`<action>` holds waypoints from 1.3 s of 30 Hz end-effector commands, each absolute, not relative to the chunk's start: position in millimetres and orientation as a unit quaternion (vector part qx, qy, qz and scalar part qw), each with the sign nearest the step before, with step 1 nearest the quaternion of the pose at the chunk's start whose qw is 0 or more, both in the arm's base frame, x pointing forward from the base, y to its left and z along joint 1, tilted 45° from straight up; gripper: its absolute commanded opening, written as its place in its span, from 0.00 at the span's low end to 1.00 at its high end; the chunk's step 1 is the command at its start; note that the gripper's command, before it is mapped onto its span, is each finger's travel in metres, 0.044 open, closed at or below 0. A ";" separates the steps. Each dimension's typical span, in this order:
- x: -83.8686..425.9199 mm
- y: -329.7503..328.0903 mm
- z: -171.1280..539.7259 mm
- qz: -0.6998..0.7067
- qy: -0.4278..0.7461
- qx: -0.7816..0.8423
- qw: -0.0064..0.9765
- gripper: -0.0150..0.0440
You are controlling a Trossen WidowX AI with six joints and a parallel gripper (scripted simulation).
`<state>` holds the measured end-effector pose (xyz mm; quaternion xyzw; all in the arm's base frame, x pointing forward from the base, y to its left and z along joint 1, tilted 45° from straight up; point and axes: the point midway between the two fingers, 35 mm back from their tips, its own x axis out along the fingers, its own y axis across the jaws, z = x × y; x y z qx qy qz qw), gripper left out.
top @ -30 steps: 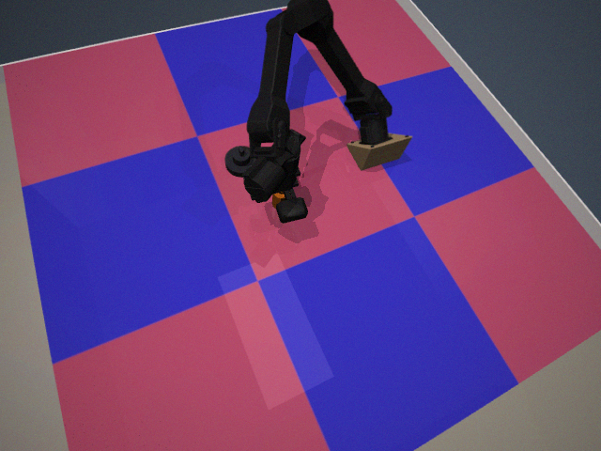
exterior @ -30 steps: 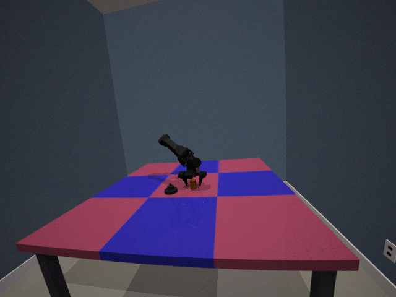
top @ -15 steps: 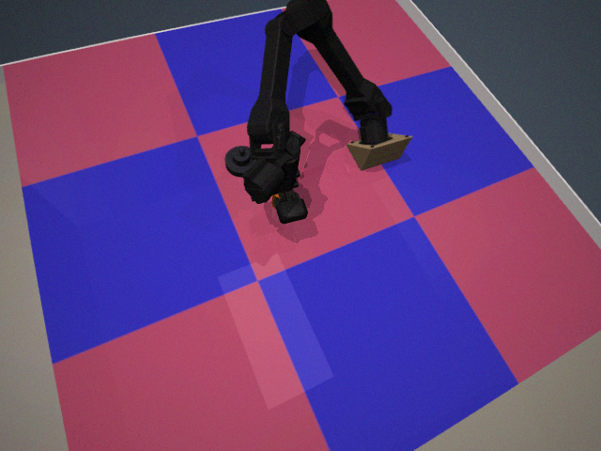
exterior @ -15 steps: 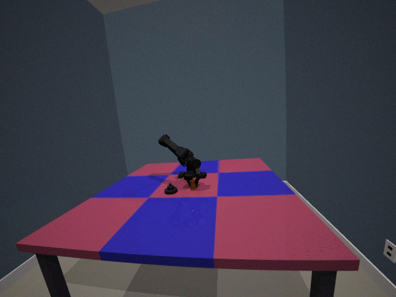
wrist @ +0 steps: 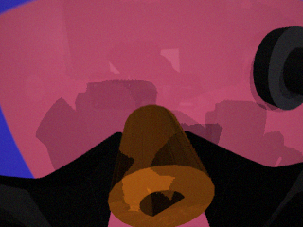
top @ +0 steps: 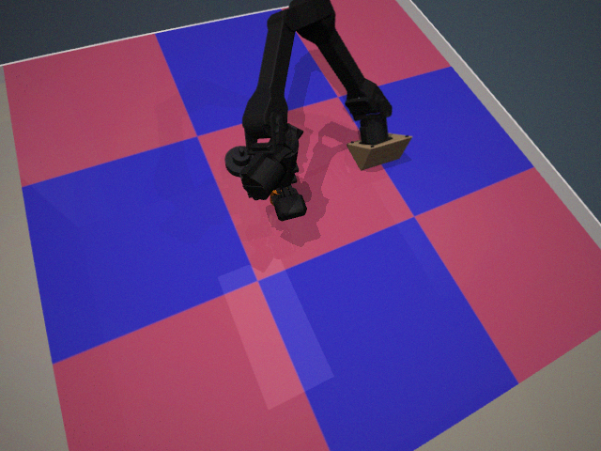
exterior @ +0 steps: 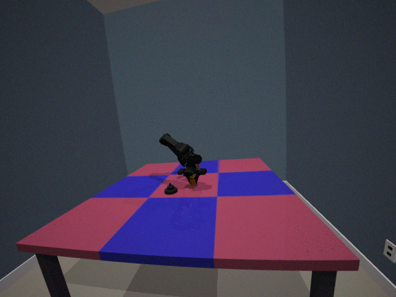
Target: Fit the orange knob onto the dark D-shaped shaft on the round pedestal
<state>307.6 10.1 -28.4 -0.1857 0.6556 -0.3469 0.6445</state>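
My gripper (exterior: 192, 181) (wrist: 151, 138) is shut on the orange knob (top: 274, 194) (exterior: 193, 180) (wrist: 151, 137), with one finger on each side of it. The knob is upright and seems to be just above the table top. In the wrist view its open end faces the camera, and the flat side of its D-shaped hole (wrist: 160, 204) is at the lower right. The round dark pedestal (top: 237, 163) (exterior: 171, 190) (wrist: 280, 71) stands apart from the knob, left of it in the top and exterior views and at the right edge of the wrist view. Its shaft (exterior: 170, 184) points up; its flat side cannot be made out.
The arm's tan wedge-shaped base mount (top: 380, 154) stands right of the gripper in the top view. The table top (top: 146, 233) (exterior: 255, 223) has large red and blue squares. The arm's shadow falls around the knob.
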 end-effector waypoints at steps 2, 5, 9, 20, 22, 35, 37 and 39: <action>314.4 32.2 -14.2 -0.344 0.655 -0.183 0.648 0.25; 317.0 43.9 -4.6 -0.343 0.655 -0.183 0.648 0.25; 319.3 59.4 8.8 -0.344 0.655 -0.183 0.647 0.25; 318.5 95.1 43.0 -0.346 0.655 -0.184 0.646 0.25; 318.7 94.7 43.3 -0.345 0.655 -0.184 0.646 0.25; 330.7 60.8 59.2 -0.340 0.657 -0.181 0.648 0.25; 332.3 55.1 61.9 -0.340 0.657 -0.181 0.648 0.25; 333.7 49.4 64.5 -0.339 0.657 -0.181 0.649 0.25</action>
